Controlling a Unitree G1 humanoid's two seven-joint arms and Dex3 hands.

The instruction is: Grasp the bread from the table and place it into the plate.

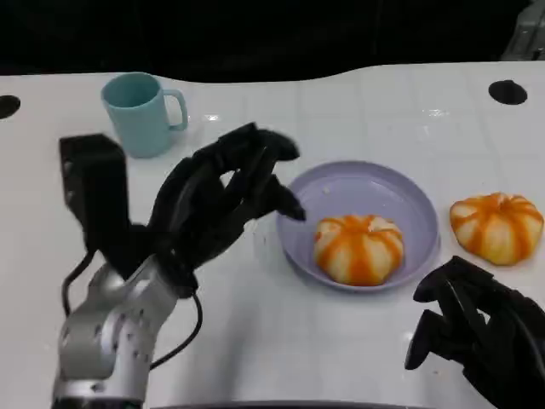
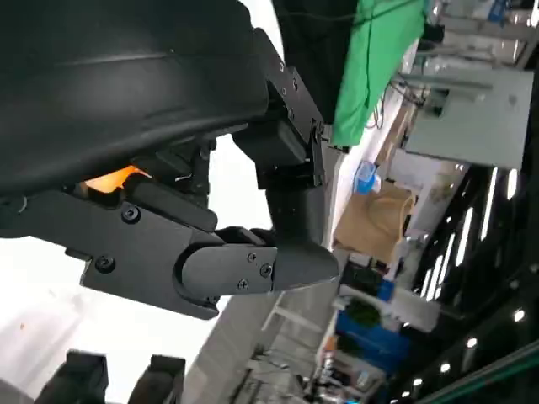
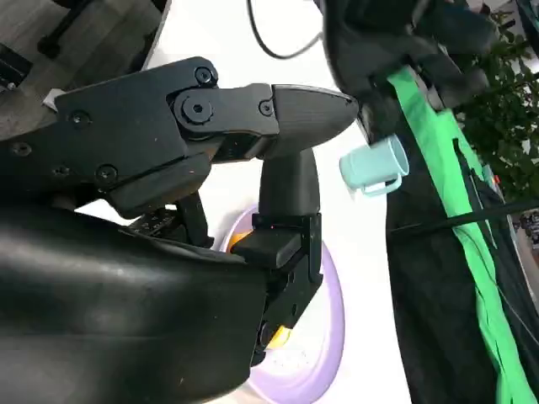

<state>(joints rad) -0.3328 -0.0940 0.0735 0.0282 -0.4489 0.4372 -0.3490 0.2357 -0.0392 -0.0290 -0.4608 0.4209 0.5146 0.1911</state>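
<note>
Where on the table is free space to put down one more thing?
Bare table lies behind the plate, right of the cup, and in front between the left hand and right hand. Around the plate's right rim it is crowded by the second bread.

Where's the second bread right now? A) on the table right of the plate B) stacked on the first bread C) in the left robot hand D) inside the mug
A: one bread sits in the plate, the other bread lies on the table just right of it, untouched.
</note>
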